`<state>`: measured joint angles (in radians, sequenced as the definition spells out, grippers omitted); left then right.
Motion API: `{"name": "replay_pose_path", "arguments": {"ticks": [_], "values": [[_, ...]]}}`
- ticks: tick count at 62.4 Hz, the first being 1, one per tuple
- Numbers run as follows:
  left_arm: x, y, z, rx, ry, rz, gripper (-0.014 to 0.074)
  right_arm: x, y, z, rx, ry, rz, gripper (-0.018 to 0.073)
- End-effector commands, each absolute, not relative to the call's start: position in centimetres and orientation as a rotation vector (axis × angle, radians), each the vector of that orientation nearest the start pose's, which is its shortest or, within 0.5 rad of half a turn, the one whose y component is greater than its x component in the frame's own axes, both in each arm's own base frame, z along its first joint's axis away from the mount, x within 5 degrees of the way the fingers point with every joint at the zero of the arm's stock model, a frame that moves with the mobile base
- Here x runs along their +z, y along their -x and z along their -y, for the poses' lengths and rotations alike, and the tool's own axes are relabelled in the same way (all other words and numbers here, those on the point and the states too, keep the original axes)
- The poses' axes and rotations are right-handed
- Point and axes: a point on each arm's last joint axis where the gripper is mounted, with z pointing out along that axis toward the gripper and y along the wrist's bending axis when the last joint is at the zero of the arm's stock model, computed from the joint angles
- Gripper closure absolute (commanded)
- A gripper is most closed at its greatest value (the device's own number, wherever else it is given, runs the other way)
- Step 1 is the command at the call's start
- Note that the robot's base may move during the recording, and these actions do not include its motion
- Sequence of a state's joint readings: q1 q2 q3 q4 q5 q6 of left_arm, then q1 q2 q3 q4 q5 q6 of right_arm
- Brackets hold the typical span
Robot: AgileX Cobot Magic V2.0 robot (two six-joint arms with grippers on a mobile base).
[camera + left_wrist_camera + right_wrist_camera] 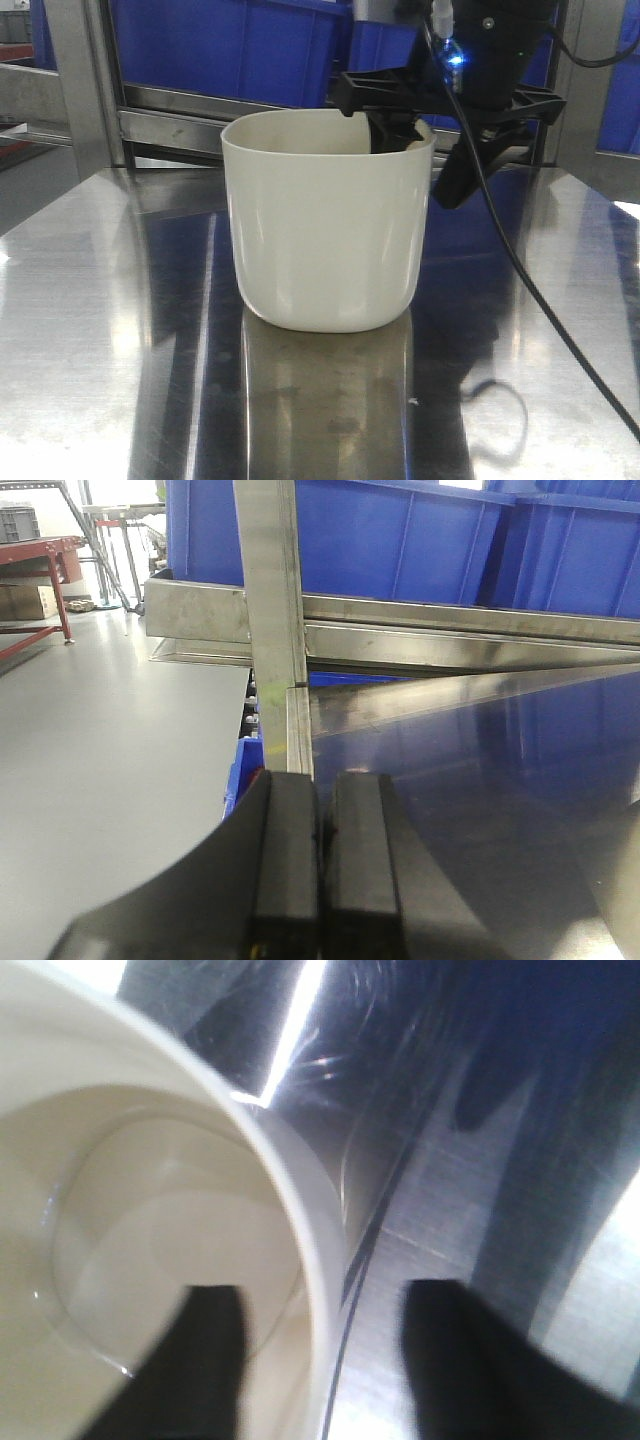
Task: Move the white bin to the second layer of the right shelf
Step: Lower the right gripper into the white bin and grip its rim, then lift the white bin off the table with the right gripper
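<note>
White bin (325, 230) stands upright on the shiny steel tabletop (110, 330), approx centre, just in front of the rack's front bar (170, 125), w/ blue crates (230, 45) behind it. R gripper (428, 150) is at the bin's right rim, jaws spread & straddling the wall: one finger inside, the other outside, a small gap each side in the wrist view, so not pinching it. L gripper (322, 870) is by the table's left edge, pads pressed together

Front and right-wrist views, both close on white bin (325, 230)
</note>
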<state>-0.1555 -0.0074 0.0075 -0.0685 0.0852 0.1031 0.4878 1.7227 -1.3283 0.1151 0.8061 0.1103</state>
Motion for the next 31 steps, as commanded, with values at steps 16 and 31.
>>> {"name": "replay_pose_path", "arguments": {"ticks": [16, 31], "values": [[19.9, -5.6, 0.9, -0.110, -0.142, -1.501, 0.0512, 32.5, -32.3, -17.0, 0.273, 0.459, -2.285, 0.0508], [19.9, -5.6, 0.9, -0.110, -0.142, -1.501, 0.0512, 38.8, -29.3, -14.7, 0.191, 0.489, -2.034, 0.0508]]}}
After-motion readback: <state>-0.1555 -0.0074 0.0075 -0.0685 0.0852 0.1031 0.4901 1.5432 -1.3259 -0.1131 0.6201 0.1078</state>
